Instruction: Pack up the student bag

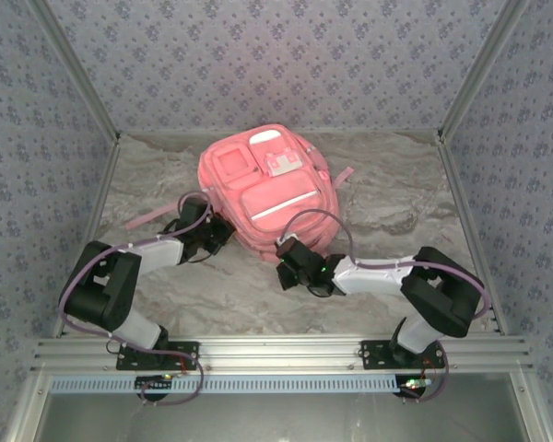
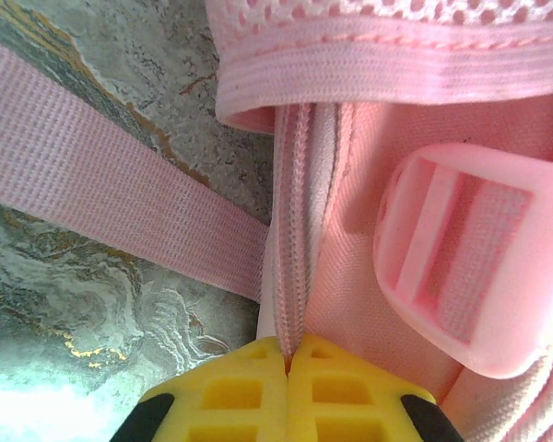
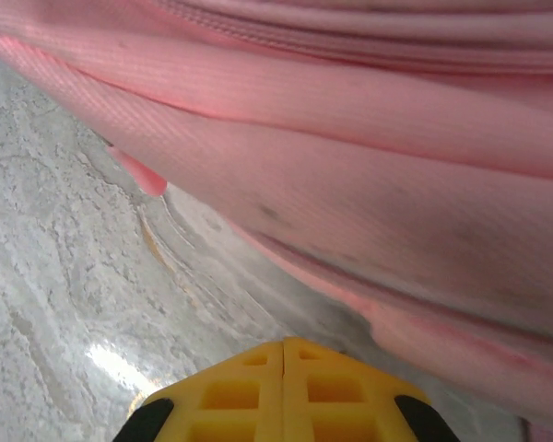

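Top external view: the student bag (image 1: 263,189) is seen lying flat on the marbled tabletop (image 1: 166,295), toward the middle and far part of it, with its front pockets and white patches turned upward. One pink strap (image 1: 152,218) is spread out over the tabletop to the bag's left. The left end effector (image 1: 221,230) is placed against the bag's near-left edge. The right end effector (image 1: 284,260) is placed at the near edge, slightly to the right of the middle.

From the left wrist, the left end effector (image 2: 287,354) is seen closed, its yellow fingers (image 2: 230,391) pressed together. The bag's zipper (image 2: 295,203) runs straight down into the line where the tips meet. Whether any part of the zipper is pinched there cannot be told. A flat woven strap (image 2: 120,175) crosses the tabletop to the left of the zipper, a pink plastic buckle (image 2: 470,258) lies on the fabric to its right, and a band of mesh trim (image 2: 396,14) is visible along the top.

From the right wrist, the right end effector (image 3: 284,348) is likewise seen closed, with nothing between its yellow fingers (image 3: 341,391). Folds of the bag's pink fabric (image 3: 350,157) hang just ahead of the tips, with the tabletop (image 3: 64,276) to the left. Contact with the fabric cannot be confirmed.
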Tool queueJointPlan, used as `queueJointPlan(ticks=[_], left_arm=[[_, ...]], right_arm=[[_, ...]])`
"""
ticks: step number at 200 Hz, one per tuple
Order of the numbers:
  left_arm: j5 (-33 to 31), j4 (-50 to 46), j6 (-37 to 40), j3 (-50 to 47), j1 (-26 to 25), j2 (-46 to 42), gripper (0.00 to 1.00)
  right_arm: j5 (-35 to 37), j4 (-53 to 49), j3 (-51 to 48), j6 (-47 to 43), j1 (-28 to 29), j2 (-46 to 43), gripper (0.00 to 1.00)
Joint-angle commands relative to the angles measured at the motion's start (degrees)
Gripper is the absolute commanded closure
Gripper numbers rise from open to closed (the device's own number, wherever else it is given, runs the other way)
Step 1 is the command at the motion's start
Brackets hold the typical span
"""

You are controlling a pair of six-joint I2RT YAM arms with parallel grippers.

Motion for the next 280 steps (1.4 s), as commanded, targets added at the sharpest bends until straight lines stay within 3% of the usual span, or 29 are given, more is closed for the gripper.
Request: queueJointPlan(ticks=[1, 35, 65, 83, 118, 162, 189, 215, 280], left_arm=[[-2.61, -1.57, 1.26, 1.41, 1.21, -1.79, 1.00], [-2.37, -3.81, 1.52, 1.96, 1.74, -2.68, 1.00], [-1.86, -7.59, 0.80, 1.93, 1.74, -5.13, 0.85], [-1.79, -8.30, 0.93, 1.11, 1.66, -6.98, 0.81], [-1.00, -6.89, 1.19, 0.22, 0.63, -6.37, 0.81], [2.43, -4.36, 1.32, 2.62, -2.50, -0.96, 0.80], [3.47, -2.85, 1.20, 5.59, -6.68, 1.44, 0.82], [4.77, -3.38, 1.77, 9.55, -10.39, 4.17, 0.84], [5.23, -2.67, 1.20, 9.76, -11.73, 5.60, 0.86]], right_arm=[[-1.82, -2.73, -1.52, -1.52, -1.11, -3.11, 1.00], [-8.20, -0.57, -3.19, -2.97, -2.44, -5.51, 1.00], [-12.28, 3.00, -1.50, -3.63, -2.45, -3.60, 1.00], [-12.95, 3.46, 0.64, -4.58, -2.30, -1.16, 1.00], [-8.21, 11.83, -0.77, -6.53, 0.36, 2.06, 0.77], [-4.74, 30.51, -11.00, -10.80, 0.86, 2.02, 0.68], [-2.62, 52.45, -20.89, -17.44, 2.07, 4.86, 0.66], [0.75, 79.72, -27.91, -22.61, 3.25, 15.49, 0.65], [16.15, 80.38, -27.14, -22.03, 4.90, 20.42, 0.60]])
